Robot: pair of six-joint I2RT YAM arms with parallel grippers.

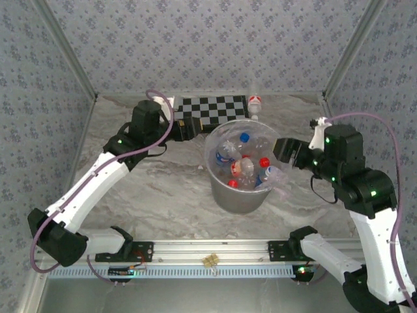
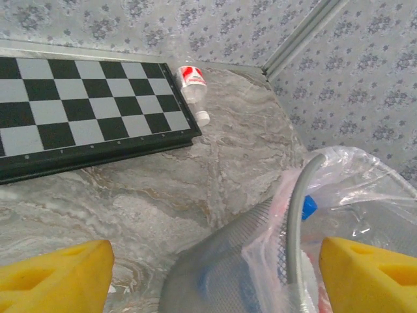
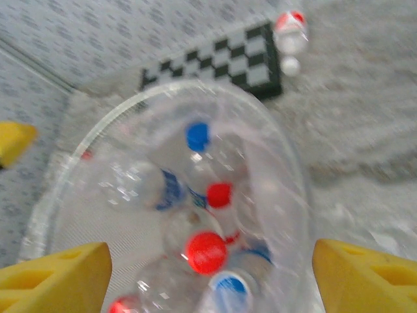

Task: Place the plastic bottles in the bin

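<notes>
Right, status. The bin (image 1: 238,199) sits mid-table (image 1: 163,195), well off every edge, so either arm can reach its rim. Most of the plastic bottles (image 1: 244,166) are already inside, piled loose with red and blue caps showing. No order is needed, they only have to clear the rim.

The right gripper (image 1: 285,150) hangs over the bin's right rim, jaws wide with nothing between them. It reads as a drop position, high enough for a bottle to fall into the clear bag (image 2: 365,176) rather than snag on it.

The left gripper (image 2: 215,251) is high at the bin's far-left side, just in front of the checkerboard (image 1: 212,107), also wide and empty. The rim and bag fall between its fingers, and I can't tell if they touch.

The last bottle (image 1: 255,103) lies on its side at the table's far edge, just beside the checkerboard's right end. The right wrist view is blurred, so I won't count what's in the bin.
</notes>
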